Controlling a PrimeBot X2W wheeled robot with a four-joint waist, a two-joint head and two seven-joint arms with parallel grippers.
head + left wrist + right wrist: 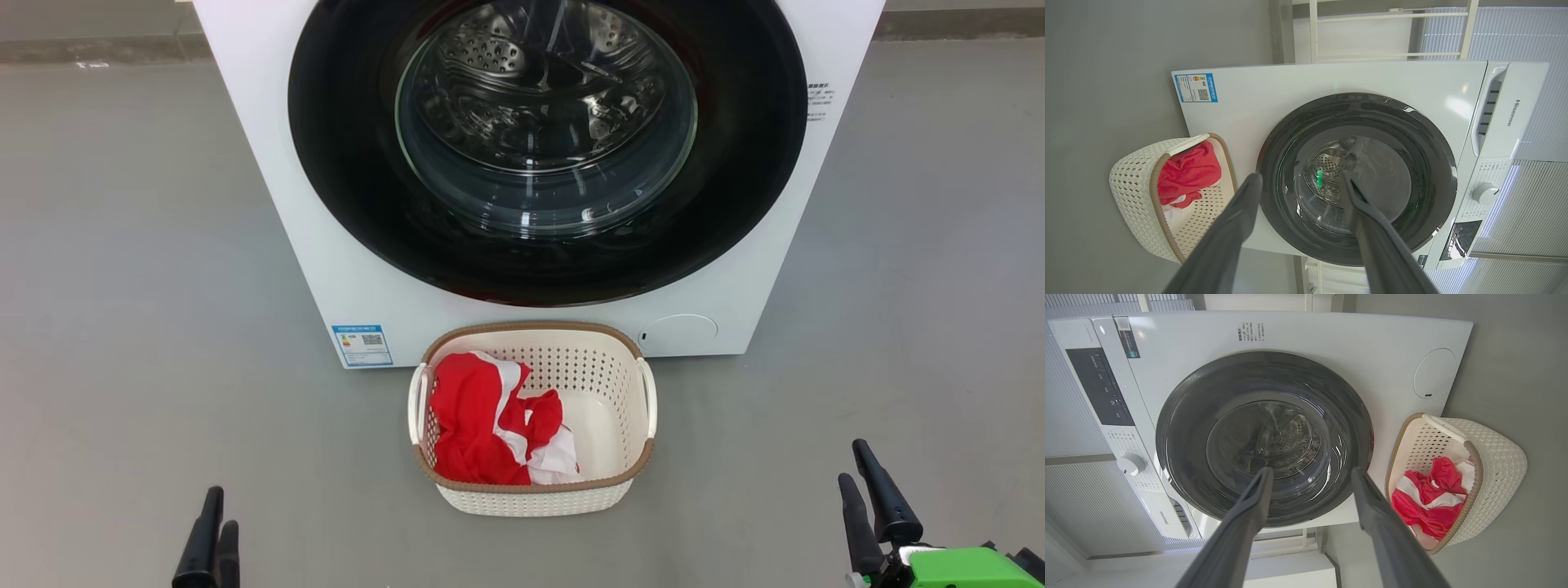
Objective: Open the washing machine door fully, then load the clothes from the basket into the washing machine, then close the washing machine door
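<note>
The white washing machine (pixel 269 163) stands ahead with its round black door (pixel 343 163) shut flat against the front, the steel drum visible through the glass. On the floor right in front of it sits the cream basket (pixel 535 500), holding the red and white clothes (pixel 478 425) in its left half. My left gripper (pixel 219 510) is low at the left, open, holding nothing. Low at the right, my right gripper (pixel 856 461) is open as well. Both are well short of the basket. The wrist views show the door (pixel 1429 163) (pixel 1180 428) beyond spread fingers.
Bare grey floor (pixel 122 286) lies on both sides of the machine and basket. The control panel with a dial (pixel 1485 193) is at the machine's top. A round white service cover (pixel 678 332) sits at the lower right front, a blue label (pixel 362 345) at the lower left.
</note>
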